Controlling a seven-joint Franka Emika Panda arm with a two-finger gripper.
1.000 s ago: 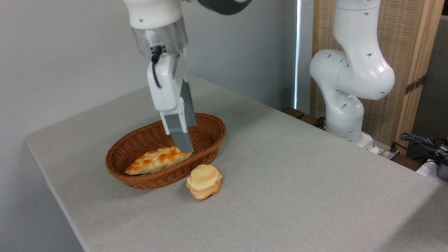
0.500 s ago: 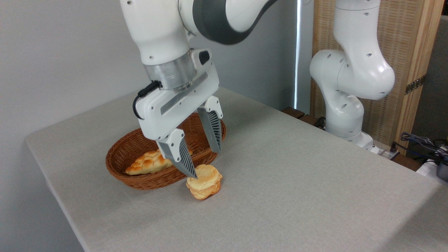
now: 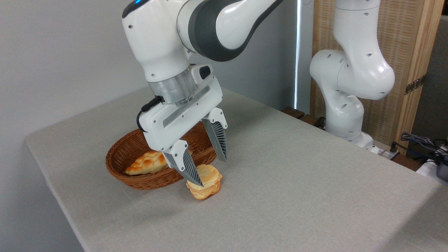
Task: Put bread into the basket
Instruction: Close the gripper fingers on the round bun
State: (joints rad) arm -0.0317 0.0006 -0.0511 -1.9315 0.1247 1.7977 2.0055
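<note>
1 gripper (image 3: 212,171) lower than 0.5 s ago | jaws wide, straddling bread (image 3: 206,182) | basket (image 3: 140,173) unmoved

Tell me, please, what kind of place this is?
Probably a robotics lab, not a kitchen: a white robot arm is mounted beside a cloth-covered table, loose cables lie at the right, and the wall is plain.

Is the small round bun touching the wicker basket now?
Hard to tell. The camera view shows no clear strip of table between the bun and the basket wall.
</note>
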